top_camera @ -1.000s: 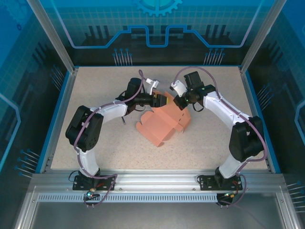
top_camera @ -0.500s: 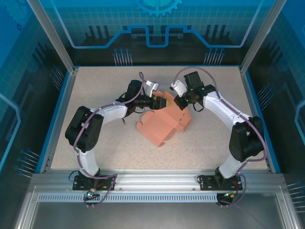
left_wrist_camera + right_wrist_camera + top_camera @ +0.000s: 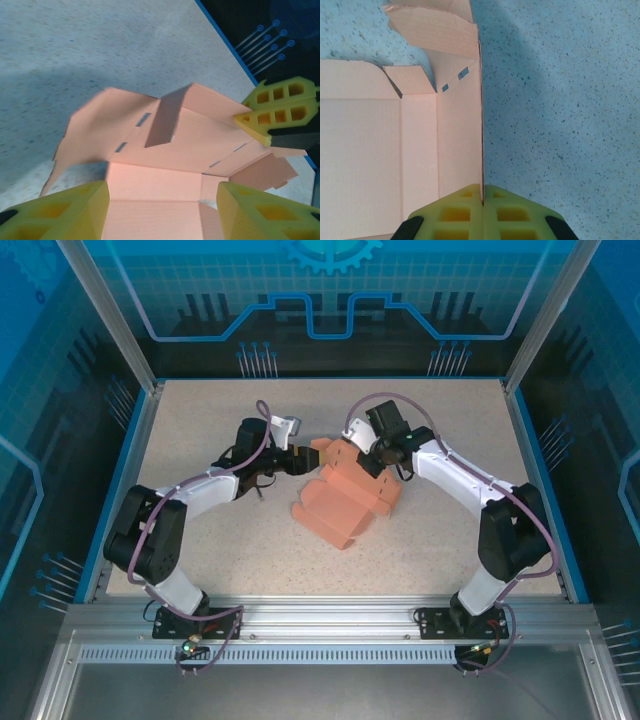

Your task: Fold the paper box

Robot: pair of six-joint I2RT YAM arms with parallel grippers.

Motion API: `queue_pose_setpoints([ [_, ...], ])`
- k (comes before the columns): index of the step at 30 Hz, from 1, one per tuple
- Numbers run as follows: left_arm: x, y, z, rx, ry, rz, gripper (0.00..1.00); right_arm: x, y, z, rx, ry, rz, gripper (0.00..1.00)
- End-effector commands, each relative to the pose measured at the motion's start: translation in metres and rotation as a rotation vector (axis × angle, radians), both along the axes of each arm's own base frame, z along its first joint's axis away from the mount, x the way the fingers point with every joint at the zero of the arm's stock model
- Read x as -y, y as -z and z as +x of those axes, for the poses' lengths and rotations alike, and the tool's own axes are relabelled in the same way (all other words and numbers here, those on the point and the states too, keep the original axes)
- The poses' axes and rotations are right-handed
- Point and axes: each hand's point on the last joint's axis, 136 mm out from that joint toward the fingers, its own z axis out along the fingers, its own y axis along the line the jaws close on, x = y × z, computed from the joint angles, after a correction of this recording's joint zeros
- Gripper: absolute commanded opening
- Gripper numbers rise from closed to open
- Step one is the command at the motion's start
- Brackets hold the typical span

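– Right wrist view: what has the right tool (image 3: 482, 199) got?
– Its jaws pinch an upright wall of the paper box (image 3: 375, 150). The left tool (image 3: 161, 202) gapes, straddling a panel; the box sits mid tabletop (image 3: 200, 540).

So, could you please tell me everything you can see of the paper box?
The paper box is salmon-pink thin card, finely ribbed and half-folded: a flat base, walls partly raised, loose flaps, and small slots along the creases. It sits near the middle of the speckled table. The right gripper is shut on the edge of one upright wall. The left gripper is open, its fingers either side of a near panel; whether they touch it is unclear.
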Motion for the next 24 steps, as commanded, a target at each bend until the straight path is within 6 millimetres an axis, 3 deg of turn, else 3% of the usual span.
queue_pose_setpoints([
  [1, -0.03, -0.004, 0.006, 0.03, -0.116, 0.053, 0.6, -0.002, 0.006, 0.003, 0.057, -0.039, -0.085, 0.0],
  [6, -0.058, 0.0, 0.015, 0.003, -0.239, 0.078, 0.6, -0.004, 0.009, 0.004, 0.102, -0.056, -0.142, 0.0],
  [15, -0.082, 0.023, 0.034, -0.093, -0.361, 0.133, 0.6, -0.005, -0.001, 0.012, 0.283, -0.076, -0.277, 0.0],
  [24, -0.09, 0.046, 0.056, -0.178, -0.394, 0.181, 0.6, -0.01, -0.013, 0.017, 0.464, -0.109, -0.383, 0.0],
])
